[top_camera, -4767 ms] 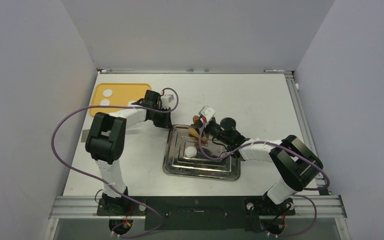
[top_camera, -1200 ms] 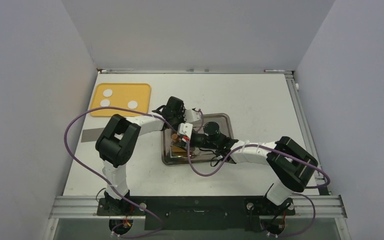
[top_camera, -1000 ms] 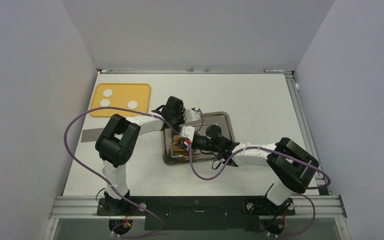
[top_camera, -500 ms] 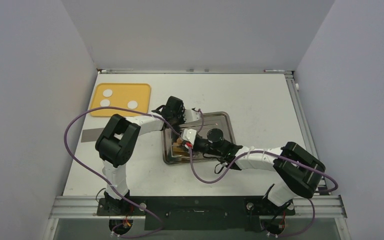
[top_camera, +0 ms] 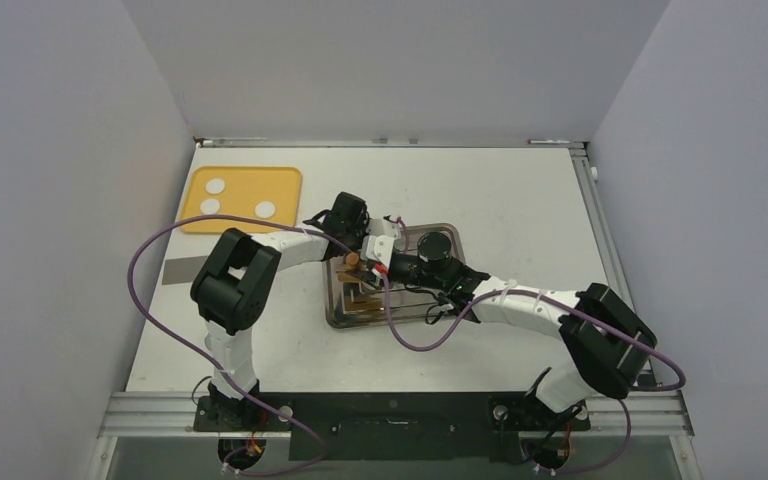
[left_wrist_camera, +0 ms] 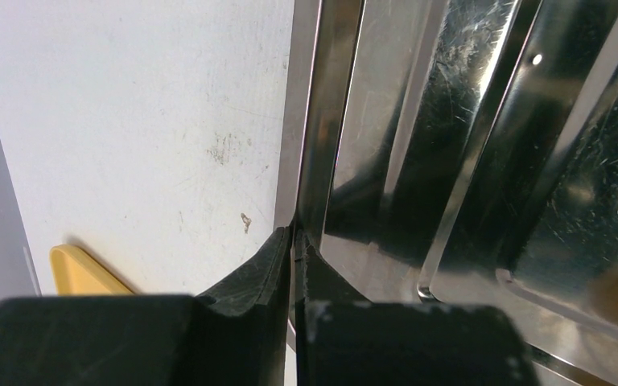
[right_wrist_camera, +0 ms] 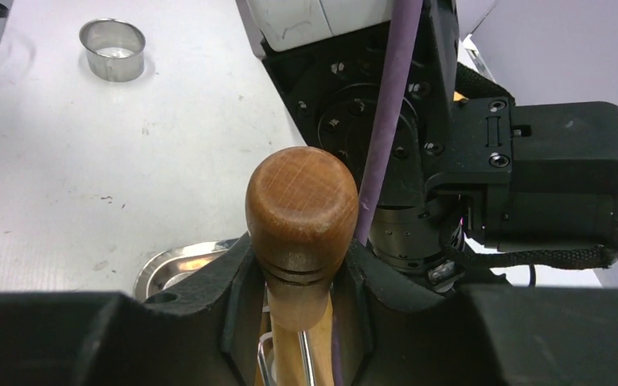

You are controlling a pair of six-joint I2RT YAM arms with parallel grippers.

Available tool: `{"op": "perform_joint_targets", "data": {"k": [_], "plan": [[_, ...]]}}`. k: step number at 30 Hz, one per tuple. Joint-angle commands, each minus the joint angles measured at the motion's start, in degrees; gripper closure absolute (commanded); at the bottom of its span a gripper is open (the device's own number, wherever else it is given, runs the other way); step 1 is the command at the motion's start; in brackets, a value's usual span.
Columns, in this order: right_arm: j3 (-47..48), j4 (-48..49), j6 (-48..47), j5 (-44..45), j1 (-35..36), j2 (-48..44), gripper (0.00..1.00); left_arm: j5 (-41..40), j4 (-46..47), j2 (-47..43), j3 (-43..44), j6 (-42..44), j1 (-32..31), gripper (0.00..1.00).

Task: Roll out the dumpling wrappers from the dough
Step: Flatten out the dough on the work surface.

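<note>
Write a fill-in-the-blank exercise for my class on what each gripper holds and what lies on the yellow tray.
1. The left gripper is shut on the metal tray, pinching its ____.
2. The right gripper holds a rolling pin made of ____.
3. The yellow tray carries ____ white dough pieces.

Missing words: rim; wood; three.
</note>
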Motion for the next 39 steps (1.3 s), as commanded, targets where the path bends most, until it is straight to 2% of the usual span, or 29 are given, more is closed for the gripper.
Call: {"op": "perform_joint_targets", "data": {"k": [1,8,14,18,25,33,39], "plan": [[-1.3,9.7,-4.7,2.4,-1.7,3.1,0.92,4.7,-9.0,4.1,-2.3,-1.4,0.1,1.0],[-6.0,6.2,-8.4,8.2,-2.3,7.0,0.92,4.7,-9.0,4.0,-2.3,-1.2,0.2,1.0],[-10.9,0.6,-5.6,11.9,0.5,3.7,0.92,4.7,-9.0,4.0,-2.4,-1.2,0.2,1.0],[-13.2,2.1,-3.8,14.3,0.2,3.3,0.92,4.7,-9.0,4.0,-2.4,-1.3,0.2,1.0],[-5.8,-0.5,-6.1,16.5,-1.6,6.9,0.92,4.6,-8.8,3.9,-2.5,-1.2,0.2,1.0],[-8.7,-7.0,-5.2,18.2,4.1,3.8,0.92,4.4,-8.3,3.7,-2.9,-1.2,0.1,1.0],[-6.6,-4.9,-5.3,16.9,0.0,6.9,0.92,4.3,-8.2,3.7,-2.9,-1.2,0.1,1.0]]}}
